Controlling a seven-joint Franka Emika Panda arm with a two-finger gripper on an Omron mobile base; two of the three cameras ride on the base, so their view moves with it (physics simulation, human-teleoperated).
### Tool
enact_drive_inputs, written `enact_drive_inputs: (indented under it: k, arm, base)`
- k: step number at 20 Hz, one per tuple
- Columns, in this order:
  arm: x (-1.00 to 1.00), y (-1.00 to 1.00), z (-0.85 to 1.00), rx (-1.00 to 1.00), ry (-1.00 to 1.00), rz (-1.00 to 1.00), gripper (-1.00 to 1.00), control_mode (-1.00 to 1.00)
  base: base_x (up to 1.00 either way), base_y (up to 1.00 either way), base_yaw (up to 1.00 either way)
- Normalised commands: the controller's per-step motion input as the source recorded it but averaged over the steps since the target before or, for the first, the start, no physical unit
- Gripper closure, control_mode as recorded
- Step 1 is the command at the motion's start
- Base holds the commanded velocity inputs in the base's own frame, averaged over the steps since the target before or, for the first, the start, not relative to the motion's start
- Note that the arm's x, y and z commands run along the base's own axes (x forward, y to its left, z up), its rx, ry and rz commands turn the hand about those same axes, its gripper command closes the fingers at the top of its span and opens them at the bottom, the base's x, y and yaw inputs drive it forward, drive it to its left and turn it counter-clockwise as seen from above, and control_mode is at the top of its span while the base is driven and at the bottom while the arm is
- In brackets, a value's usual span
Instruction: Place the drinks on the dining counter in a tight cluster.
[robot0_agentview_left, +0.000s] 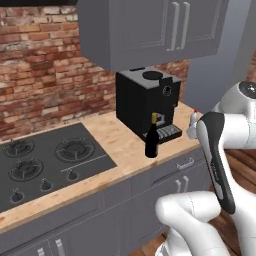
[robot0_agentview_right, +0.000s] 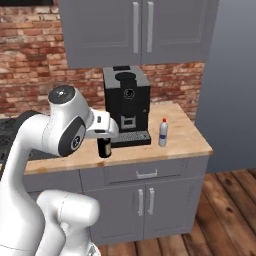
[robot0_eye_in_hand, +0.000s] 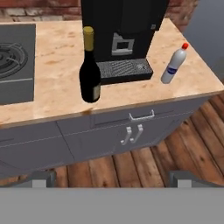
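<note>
A dark wine bottle with a tan neck stands upright on the wooden counter, just left of the coffee machine's drip tray. A small clear red-capped bottle stands to the right of the machine. My gripper is open, its fingertips wide apart with nothing between them. It hovers out in front of the counter edge, short of both bottles. In the right base view my white hand covers the wine bottle's top. The dining counter is out of view.
A black coffee machine stands at the back of the wooden counter. A black stove lies to its left. Grey wall cabinets hang overhead, and a tall grey panel stands at the right.
</note>
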Motion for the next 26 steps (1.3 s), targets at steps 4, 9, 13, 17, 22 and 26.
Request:
enact_drive_inputs:
  k: [4,9,13,17,22,26]
  arm:
    - [0.00,0.00,0.00,0.00,0.00,0.00,-1.00,1.00]
    - [0.00,0.00,0.00,0.00,0.00,0.00,-1.00,1.00]
    - [0.00,0.00,0.00,0.00,0.00,0.00,-1.00,1.00]
    - [0.00,0.00,0.00,0.00,0.00,0.00,-1.00,1.00]
    - [0.00,0.00,0.00,0.00,0.00,0.00,-1.00,1.00]
    - [0.00,0.00,0.00,0.00,0.00,0.00,-1.00,1.00]
  base:
    - [0.56,0.14,0.00]
    - [0.55,0.01,0.00]
    - [0.46,-0.04,0.05]
    - [0.43,-0.05,0.06]
    - [0.16,-0.03,0.05]
    - [0.00,0.00,0.00]
